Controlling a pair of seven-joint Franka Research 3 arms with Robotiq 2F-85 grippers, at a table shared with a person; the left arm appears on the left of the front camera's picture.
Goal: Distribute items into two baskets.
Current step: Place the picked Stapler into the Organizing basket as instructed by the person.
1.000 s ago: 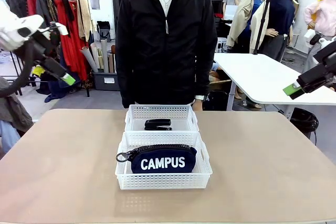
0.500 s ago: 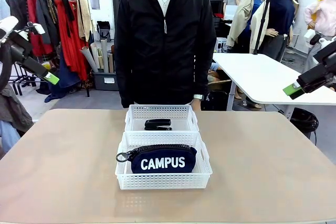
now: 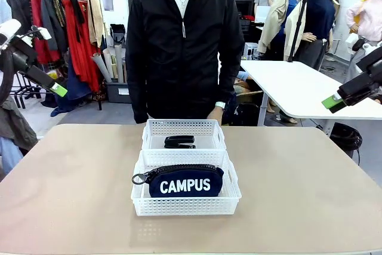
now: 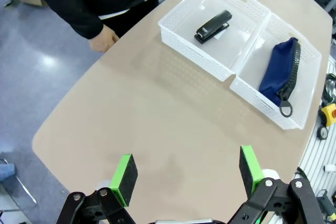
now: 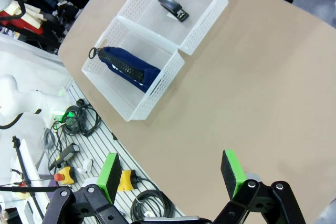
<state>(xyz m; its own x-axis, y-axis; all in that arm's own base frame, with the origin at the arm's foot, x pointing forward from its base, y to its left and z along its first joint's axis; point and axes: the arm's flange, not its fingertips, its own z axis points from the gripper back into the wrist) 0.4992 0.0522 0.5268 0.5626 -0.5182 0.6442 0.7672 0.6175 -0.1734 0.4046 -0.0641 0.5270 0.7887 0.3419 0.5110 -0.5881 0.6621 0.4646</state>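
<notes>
Judging by how things lie, the sorting looks done: the navy blue fabric zip pouch with white "CAMPUS" lettering lies in the near white perforated plastic basket at lower centre of the front view, and the small black stapler lies in the matching far basket just behind it, the two baskets touching end to end. The step in hand is probably just parking clear, and doing it well means holding both arms high and wide so nothing brushes a basket rim.

The left gripper hangs at the upper left edge of the front view, well above the tan bench; in its wrist view its green pads stand apart with nothing between them. The right gripper sits at the right edge, also raised, its jaws spread wide and empty. A person in a black jacket stands behind the bench.
</notes>
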